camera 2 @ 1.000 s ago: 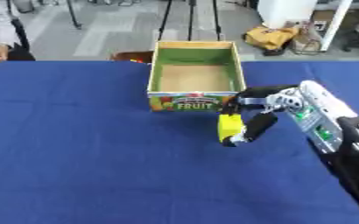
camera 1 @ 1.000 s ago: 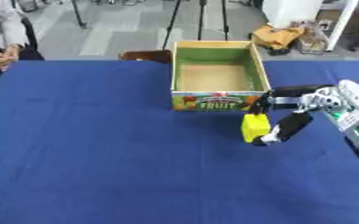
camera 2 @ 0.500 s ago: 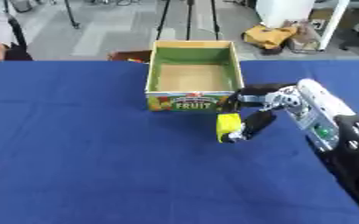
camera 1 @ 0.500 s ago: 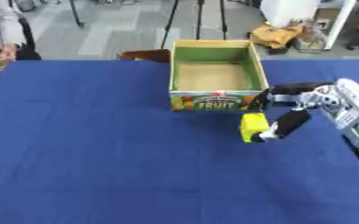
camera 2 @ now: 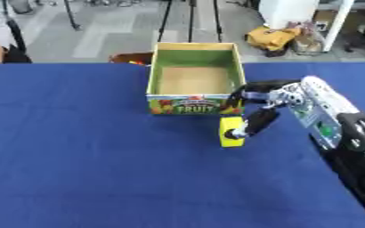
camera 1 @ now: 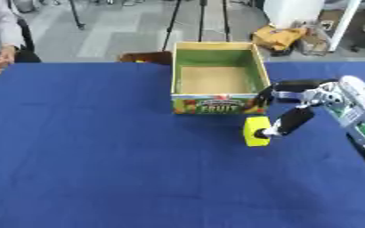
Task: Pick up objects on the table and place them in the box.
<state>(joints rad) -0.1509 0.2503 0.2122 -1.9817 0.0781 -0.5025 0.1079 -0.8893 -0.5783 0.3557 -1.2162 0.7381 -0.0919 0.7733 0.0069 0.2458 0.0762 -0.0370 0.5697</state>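
While our right arm reaches in from the right side of the scene, our right hand (camera 1: 294, 116) is spread wide at a small yellow block (camera 1: 255, 131), with only one finger touching it on its right side. We see the block upright, just near of the box (camera 1: 216, 104) and a little to the left of the box's front right corner, with a dark shadow on the cloth around it; we cannot tell whether the block rests on the cloth or hangs just above it. One dark finger (camera 2: 253, 123) slants down to the block's right face, and another part of the hand lies higher, close beside the box's right front corner. The box stands at the far middle of the blue table (camera 1: 100, 169), open at the top, with green inner walls, a brown cardboard floor and a printed front that reads FRUIT among pictures of fruit; nothing shows inside it. A brown thing (camera 1: 145, 57) shows just left of the box at the table's far edge, too unclear for us to name. Our left hand appears in neither view.
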